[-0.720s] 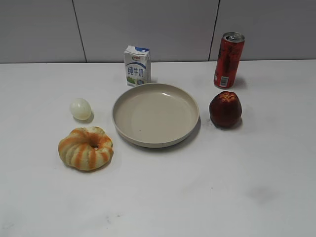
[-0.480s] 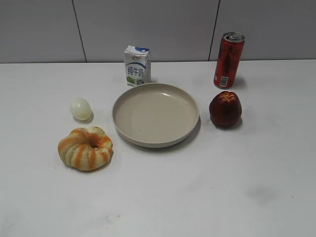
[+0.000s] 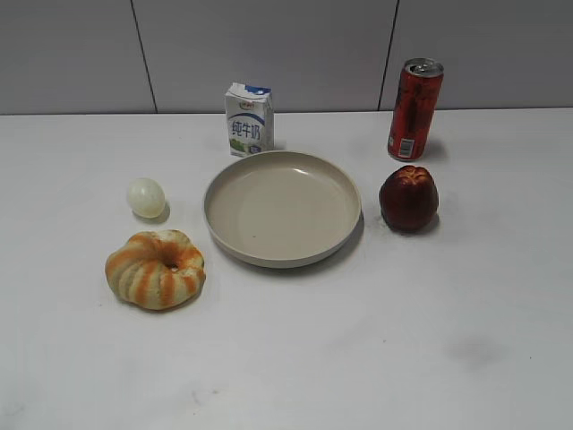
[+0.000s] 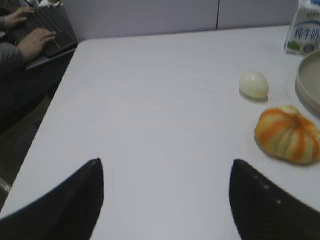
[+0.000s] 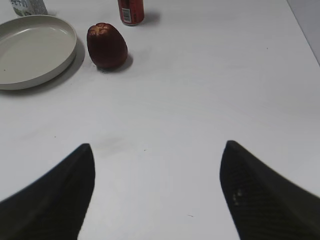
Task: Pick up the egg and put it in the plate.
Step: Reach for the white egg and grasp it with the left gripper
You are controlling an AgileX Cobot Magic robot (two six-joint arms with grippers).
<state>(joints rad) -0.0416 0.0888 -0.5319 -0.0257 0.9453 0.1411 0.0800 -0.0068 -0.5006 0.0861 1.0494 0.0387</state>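
Two hands, both spread wide, nothing between the fingers: left hand [image 4: 165, 200] bottom of left wrist frame, right hand [image 5: 156, 192] bottom of right wrist frame, neither in exterior view. Egg [image 3: 146, 197] left of centre on white surface [image 3: 376, 340], just left of plate [image 3: 282, 208], apart from it. Striped bun [image 3: 156, 269] below egg. Milk carton [image 3: 249, 119] above plate, red can [image 3: 414, 108] upper right, dark red fruit [image 3: 409, 198] right of plate.

Left pincer [image 4: 166, 200] with broad black tapered fingers, right pincer [image 5: 156, 192] with matching dark, faintly woven-textured fingers
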